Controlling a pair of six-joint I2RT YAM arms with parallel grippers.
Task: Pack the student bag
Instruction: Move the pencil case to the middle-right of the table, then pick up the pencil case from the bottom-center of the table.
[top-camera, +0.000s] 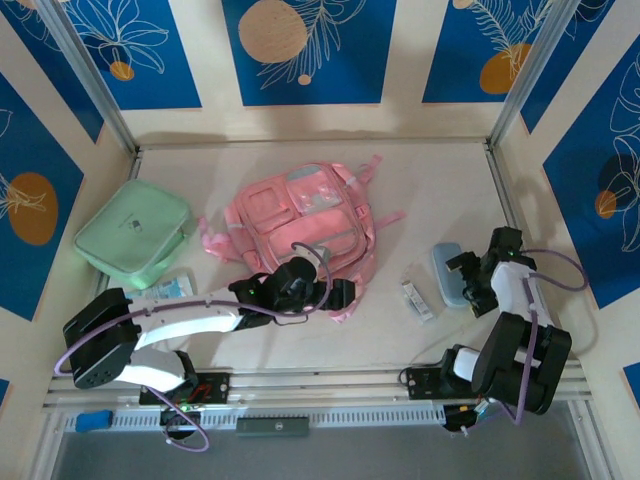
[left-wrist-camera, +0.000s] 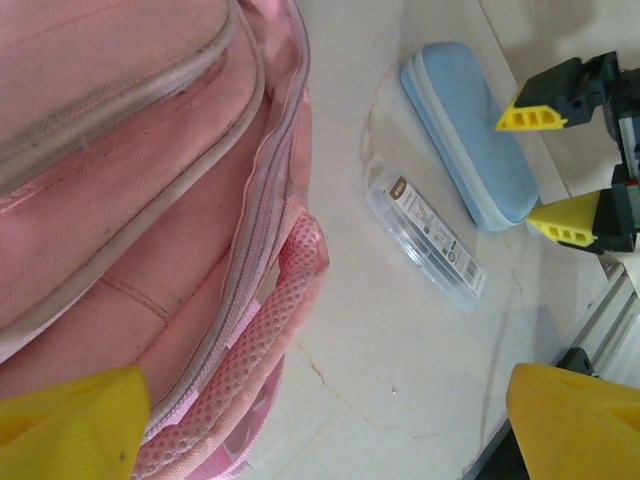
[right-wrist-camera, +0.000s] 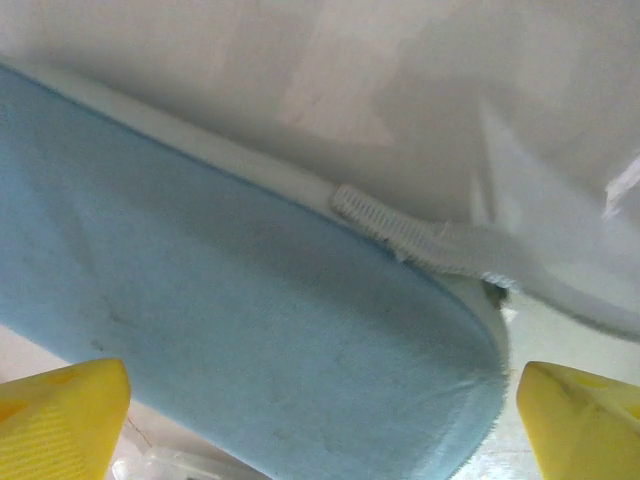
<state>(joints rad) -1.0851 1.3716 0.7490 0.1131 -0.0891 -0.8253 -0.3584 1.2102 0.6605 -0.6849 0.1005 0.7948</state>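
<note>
The student bag (top-camera: 300, 215) is a pink backpack lying flat in the middle of the table, front pockets up. My left gripper (top-camera: 347, 295) hovers at its near edge, open; in the left wrist view its yellow fingertips (left-wrist-camera: 70, 420) stand wide apart, with the bag's (left-wrist-camera: 130, 200) mesh strap and bare table between them. Right of the bag lie a clear pen box (top-camera: 418, 300) and a light blue case (top-camera: 449, 272). My right gripper (top-camera: 463, 282) is open just over the blue case (right-wrist-camera: 250, 330), and its yellow fingertips (right-wrist-camera: 585, 420) flank the case's rounded end.
A flat mint-green zip case (top-camera: 135, 232) lies at the left, with a small pale packet (top-camera: 176, 287) just in front of it. From the left wrist I also see the clear pen box (left-wrist-camera: 425, 232), the blue case (left-wrist-camera: 465, 130) and my right gripper (left-wrist-camera: 555, 165). Walls enclose the table.
</note>
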